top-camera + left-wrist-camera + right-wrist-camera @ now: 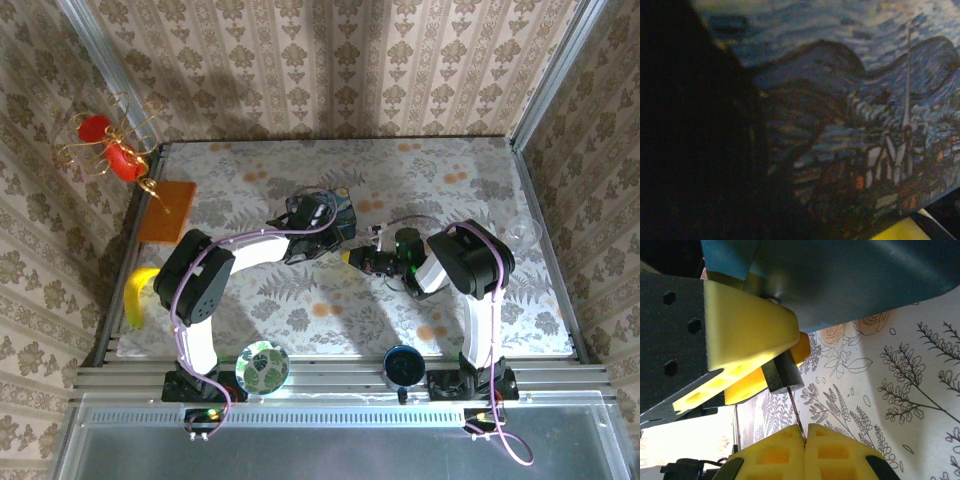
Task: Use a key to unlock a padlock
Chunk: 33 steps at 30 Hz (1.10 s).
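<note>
On the right wrist camera, my right gripper (805, 434) has its fingers pressed together, pinching the key (794, 407). The key's thin shaft stands nearly upright in that view. Its tip meets the padlock (782, 374), which my left gripper (786, 357) clamps under the tin (840, 280). I judge the key is inserted; the turn and freeing the shackle remain.
</note>
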### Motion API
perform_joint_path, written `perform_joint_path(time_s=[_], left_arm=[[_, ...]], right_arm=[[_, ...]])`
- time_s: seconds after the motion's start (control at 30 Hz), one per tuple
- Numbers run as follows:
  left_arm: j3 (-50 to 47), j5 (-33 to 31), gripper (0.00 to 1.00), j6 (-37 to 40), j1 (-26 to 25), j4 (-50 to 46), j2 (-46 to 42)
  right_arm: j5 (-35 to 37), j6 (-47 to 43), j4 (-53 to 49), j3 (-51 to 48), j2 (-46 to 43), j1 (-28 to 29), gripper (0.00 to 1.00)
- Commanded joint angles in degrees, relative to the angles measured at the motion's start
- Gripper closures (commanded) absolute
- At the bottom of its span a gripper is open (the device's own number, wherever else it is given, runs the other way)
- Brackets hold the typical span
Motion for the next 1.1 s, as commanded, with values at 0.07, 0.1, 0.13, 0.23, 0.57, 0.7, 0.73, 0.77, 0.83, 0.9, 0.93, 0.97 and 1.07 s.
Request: perform_joint_path(time_s=[0.07,0.1,0.13,0.23,0.57,0.7,0.73,0.77,0.83,0.9,0.93,0.97,1.07], left_arm=[[-1.43,10.51,1.0,-2.4,-3.45,-1.03,1.41],[-1.42,10.6,1.0,-2.78,-3.5,-0.93,1.48],[-1.37,10.59,1.0,-3.1,-3.49,-0.78,1.57],[-1.54,10.82,1.0,-4.31,-3.55,0.0,1.76],[-0.19,12.17,1.0,-5.07,-4.42,0.12,2.89],[0.13,12.66,1.0,-5.2,-4.6,-0.05,3.24],[0.13,12.79,1.0,-5.08,-4.58,-0.05,3.26],[0.07,12.96,1.0,-5.01,-4.6,-0.06,3.26],[0.09,13.22,1.0,-4.73,-4.59,-0.23,3.17],[-0.08,13.48,1.0,-4.38,-4.6,-0.64,3.08],[-0.27,13.58,1.0,-4.28,-4.58,-0.83,3.0],[-0.46,13.67,1.0,-4.17,-4.59,-0.84,2.91],[-0.8,13.76,1.0,-4.17,-4.45,-0.63,2.82]], right_arm=[[8.15,-5.96,1.67,2.34,-5.82,1.84,1.0],[9.33,-7.27,0.07,2.2,-6.88,2.43,1.0],[10.84,-8.7,-1.93,2.11,-7.97,3.3,1.0],[14.71,-11.57,-5.55,1.94,-10.5,5.3,1.0],[22.63,-12.56,-4.25,0.97,-13.02,8.05,1.0],[25.21,-11.88,-3.84,1.07,-13.88,8.12,1.0],[25.1,-11.72,-4.26,1.57,-14.06,8.08,1.0],[24.87,-11.68,-4.73,2.04,-14.1,8.07,1.0],[24.46,-11.52,-5.77,3.0,-14.13,7.91,1.0],[24.03,-11.26,-6.95,3.97,-14.1,7.6,1.0],[24.05,-11.12,-7.49,4.28,-14.11,7.4,1.0],[24.13,-10.86,-8.07,4.54,-13.98,7.16,1.0],[24.05,-10.76,-8.9,4.74,-14.1,6.83,0.99]])
